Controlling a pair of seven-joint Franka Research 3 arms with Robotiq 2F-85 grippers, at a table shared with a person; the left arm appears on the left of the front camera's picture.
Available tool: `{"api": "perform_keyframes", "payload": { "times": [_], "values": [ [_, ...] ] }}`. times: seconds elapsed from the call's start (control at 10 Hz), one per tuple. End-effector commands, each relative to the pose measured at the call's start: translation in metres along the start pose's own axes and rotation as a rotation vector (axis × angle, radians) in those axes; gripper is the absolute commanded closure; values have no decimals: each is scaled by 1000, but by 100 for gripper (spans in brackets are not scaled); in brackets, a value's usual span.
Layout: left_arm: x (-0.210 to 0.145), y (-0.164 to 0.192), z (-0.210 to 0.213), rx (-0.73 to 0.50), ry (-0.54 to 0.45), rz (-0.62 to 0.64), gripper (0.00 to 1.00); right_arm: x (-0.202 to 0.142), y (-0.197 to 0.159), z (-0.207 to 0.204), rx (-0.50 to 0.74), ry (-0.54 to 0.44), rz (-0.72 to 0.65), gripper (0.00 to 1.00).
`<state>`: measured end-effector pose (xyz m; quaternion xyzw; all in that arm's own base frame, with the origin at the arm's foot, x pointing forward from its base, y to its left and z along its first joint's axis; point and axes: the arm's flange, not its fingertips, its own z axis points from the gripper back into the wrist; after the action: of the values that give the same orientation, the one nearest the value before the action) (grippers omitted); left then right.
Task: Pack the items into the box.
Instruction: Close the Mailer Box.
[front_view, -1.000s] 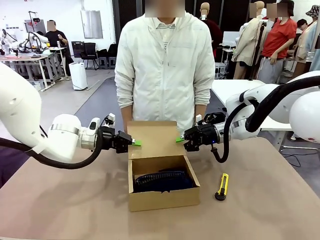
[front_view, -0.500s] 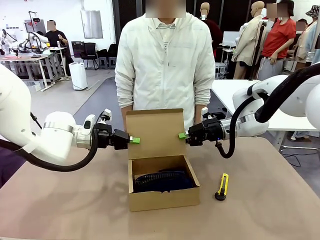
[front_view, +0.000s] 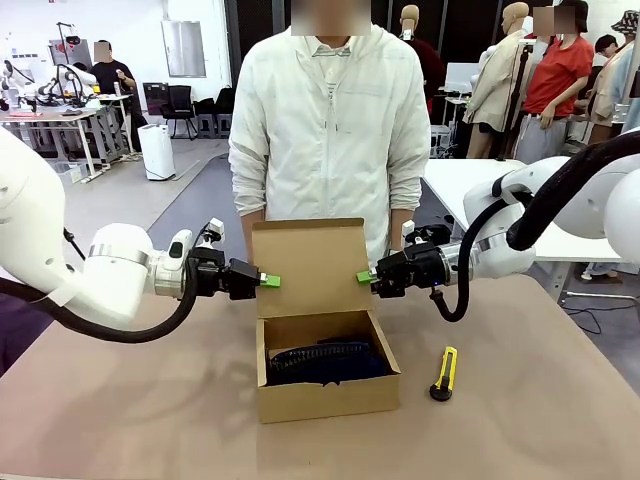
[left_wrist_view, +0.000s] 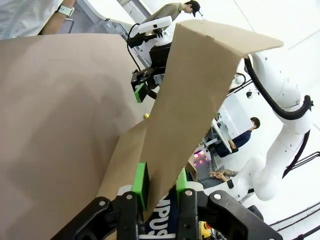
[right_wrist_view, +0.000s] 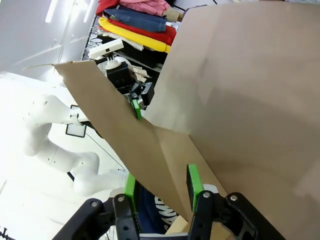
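Front view: both grippers pinch the raised flap

The box (front_view: 325, 365) sits mid-table, its flap lid (front_view: 308, 266) upright. The left gripper (front_view: 268, 281) is closed on the flap's left edge, the right gripper (front_view: 365, 275) on its right edge. The navy bundle (front_view: 325, 362) lies inside; the box cutter (front_view: 445, 373) rests on the table just right of the box.

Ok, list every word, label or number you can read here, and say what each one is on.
"PUS": white letters on the dark navy bundle, cut off on both sides by the left gripper; the rest is hidden.
White marks on the same bundle in the right wrist view: too blurred to read.
Box and its flap lid: plain, no print.
Yellow and black tool on the table: too small to read.
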<state>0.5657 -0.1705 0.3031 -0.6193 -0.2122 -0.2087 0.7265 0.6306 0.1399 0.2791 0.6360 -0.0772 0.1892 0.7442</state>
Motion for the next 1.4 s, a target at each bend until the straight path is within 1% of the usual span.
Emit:
{"api": "perform_keyframes", "payload": {
  "times": [0.0, 0.1, 0.2, 0.3, 0.4, 0.5, 0.6, 0.7, 0.8, 1.0, 1.2, 1.3],
  "values": [
    [-5, -12, -3, -6, 59, -113, 69, -2, 4, -3, -6, 43, 110, 49],
    [-10, -20, -3, 16, 54, -233, 69, -6, 6, -2, 10, 26, 200, 49],
    [-17, -30, -4, 45, 45, -339, 69, -13, 14, -3, 4, 18, 331, 49],
    [-22, -42, -3, 53, 27, -475, 69, -16, 24, -5, -8, 0, 468, 49],
    [-28, -51, 1, 63, -13, -591, 69, -20, 31, -9, -21, -9, 576, 49],
    [-35, -56, 5, 86, -29, -656, 69, -25, 39, -9, -24, -21, 674, 49],
    [-44, -65, 8, 91, -42, -733, 69, -32, 47, -9, 2, -38, 779, 49],
    [-51, -72, 8, 87, -49, -804, 69, -40, 54, -10, 1, -23, 864, 49],
    [-57, -78, 7, 75, -54, -862, 69, -49, 61, -13, 0, -10, 925, 49],
    [-72, -79, 0, 52, -41, -911, 69, -77, 72, -17, -7, 4, 1000, 49],
    [-85, -72, -10, 5, -3, -933, 69, -95, 71, -22, -20, -2, 1012, 49],
    [-90, -65, -13, -6, 0, -925, 67, -102, 68, -25, -46, 16, 1024, 49]
  ]
}}
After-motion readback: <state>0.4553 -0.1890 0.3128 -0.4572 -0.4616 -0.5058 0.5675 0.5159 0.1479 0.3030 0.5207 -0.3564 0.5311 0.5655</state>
